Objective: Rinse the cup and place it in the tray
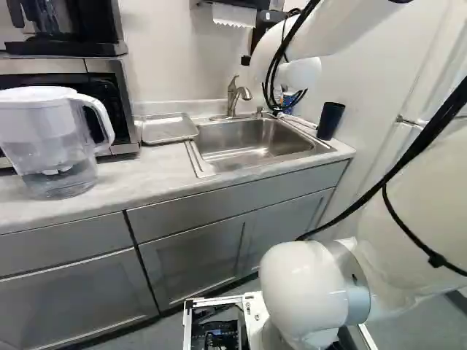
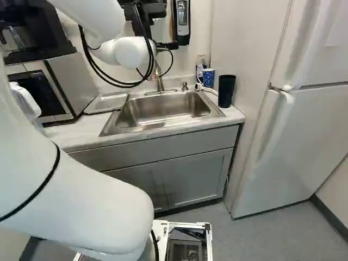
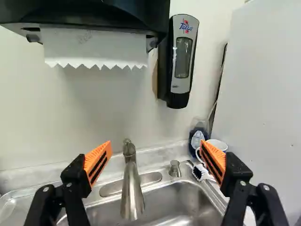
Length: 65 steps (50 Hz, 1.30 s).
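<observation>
Black cup (image 2: pixel 226 91) below, right of end effector (image 2: pixel 167 45), apart.

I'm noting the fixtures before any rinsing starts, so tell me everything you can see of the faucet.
The faucet looks like brushed metal, silvery grey. It stands upright on an elongated, round-ended base plate at the sink's back rim. A lever rises at its top, and its spout arches forward and down over the basin, widening towards the outlet. No water shows coming from it. A small metal knob stands beside it, apart. The gripper is open and does not hold it.
</observation>
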{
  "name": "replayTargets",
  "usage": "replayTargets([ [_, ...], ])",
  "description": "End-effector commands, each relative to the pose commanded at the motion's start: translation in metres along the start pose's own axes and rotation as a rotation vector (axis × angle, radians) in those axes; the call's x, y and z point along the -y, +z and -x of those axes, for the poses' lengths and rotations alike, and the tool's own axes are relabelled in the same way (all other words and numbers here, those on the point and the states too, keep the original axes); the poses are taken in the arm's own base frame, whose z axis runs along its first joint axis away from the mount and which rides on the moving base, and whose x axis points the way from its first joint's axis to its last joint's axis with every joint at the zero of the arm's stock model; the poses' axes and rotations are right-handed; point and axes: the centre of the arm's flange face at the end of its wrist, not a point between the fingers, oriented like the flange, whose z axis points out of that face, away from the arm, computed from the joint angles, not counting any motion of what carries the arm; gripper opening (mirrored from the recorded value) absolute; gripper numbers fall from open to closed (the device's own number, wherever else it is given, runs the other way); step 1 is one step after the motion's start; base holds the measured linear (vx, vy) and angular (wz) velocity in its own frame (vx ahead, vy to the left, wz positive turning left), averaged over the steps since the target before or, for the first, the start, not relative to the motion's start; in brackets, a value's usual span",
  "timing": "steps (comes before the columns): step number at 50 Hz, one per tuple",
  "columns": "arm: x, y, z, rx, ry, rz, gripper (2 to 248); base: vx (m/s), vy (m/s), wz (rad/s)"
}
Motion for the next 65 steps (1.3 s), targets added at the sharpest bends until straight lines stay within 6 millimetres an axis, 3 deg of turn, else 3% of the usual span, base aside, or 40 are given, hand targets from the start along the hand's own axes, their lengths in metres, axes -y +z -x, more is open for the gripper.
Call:
replayTargets([
  [65,0.014,0.097,0.019,0.222,-0.002,-0.026,247,0.000,0.000,0.000],
])
